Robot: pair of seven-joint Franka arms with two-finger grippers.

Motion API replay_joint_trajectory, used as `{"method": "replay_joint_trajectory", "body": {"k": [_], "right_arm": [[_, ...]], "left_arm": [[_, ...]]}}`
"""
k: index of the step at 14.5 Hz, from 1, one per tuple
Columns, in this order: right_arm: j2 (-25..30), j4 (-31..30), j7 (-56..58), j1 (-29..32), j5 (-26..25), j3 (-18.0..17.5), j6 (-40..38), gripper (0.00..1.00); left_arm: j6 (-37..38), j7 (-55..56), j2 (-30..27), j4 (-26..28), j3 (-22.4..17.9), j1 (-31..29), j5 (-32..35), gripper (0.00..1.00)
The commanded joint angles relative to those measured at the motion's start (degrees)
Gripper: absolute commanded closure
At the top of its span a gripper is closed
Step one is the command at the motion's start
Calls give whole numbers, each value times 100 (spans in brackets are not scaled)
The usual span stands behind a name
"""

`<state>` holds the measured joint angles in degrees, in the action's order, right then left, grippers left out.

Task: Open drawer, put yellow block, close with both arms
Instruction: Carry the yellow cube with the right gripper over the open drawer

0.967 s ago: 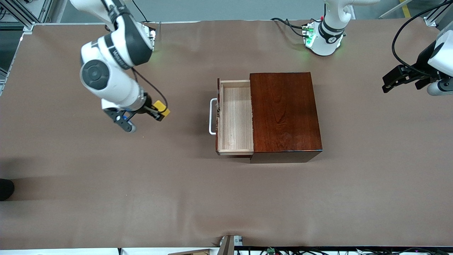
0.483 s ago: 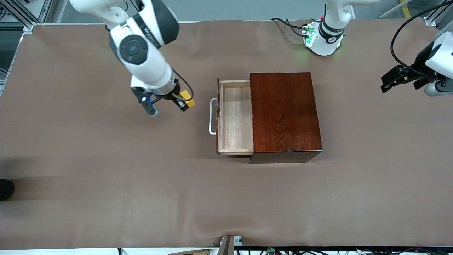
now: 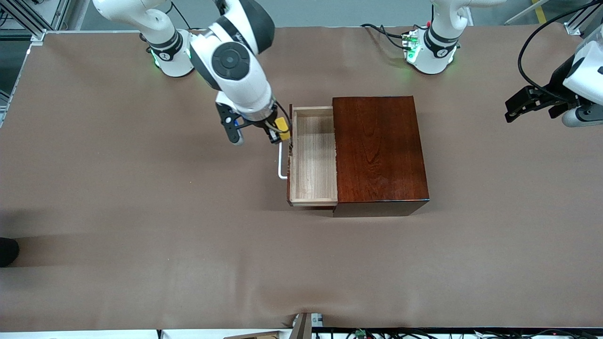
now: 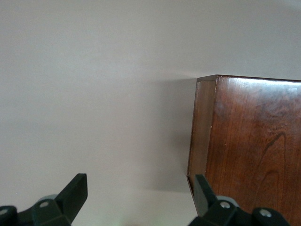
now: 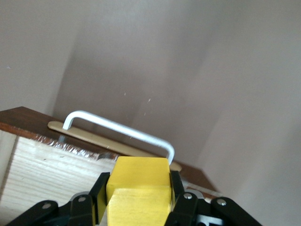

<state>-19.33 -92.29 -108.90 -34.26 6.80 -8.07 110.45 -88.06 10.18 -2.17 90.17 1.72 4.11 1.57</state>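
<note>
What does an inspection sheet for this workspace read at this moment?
Surface: brown table cover, lightly wrinkled.
Job's things: drawer pulled open, tray bare; yellow block held above its handle.
Clutter: nothing seen.
Grippers: right gripper shut on the block; left gripper open, waiting at the left arm's end of the table.
Cables: black cables by the left arm's base.
Surroundings: metal framing at a table corner.

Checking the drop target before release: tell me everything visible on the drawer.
The drawer is a pale-wood tray with a dark front panel and a white U-shaped bar handle, pulled partly out of the glossy reddish-brown wooden box toward the right arm's end of the table. Its tray looks empty. The right gripper, shut on the yellow block, is over the drawer's front edge by the handle; nothing visibly touches the drawer except the box.
</note>
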Motion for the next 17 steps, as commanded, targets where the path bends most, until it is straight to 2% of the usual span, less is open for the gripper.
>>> {"method": "replay_joint_trajectory", "body": {"k": [1,8,13,17], "right_arm": [[-640,789,-771,-352,33,69,-94,100],[-1002,888,-1379,-555,59,69,238,100],[-1239,888,-1292,-555,6,69,433,100],[-1458,870,-1344,-634,-12,78,942,100]], "left_arm": [[8,-157,-170,133,22,-42,-61,0],[-1,-166,-161,168,22,-51,-52,0],[-1,-166,-161,194,22,-42,-52,0],[-1,-166,-161,194,22,-42,-61,0]]}}
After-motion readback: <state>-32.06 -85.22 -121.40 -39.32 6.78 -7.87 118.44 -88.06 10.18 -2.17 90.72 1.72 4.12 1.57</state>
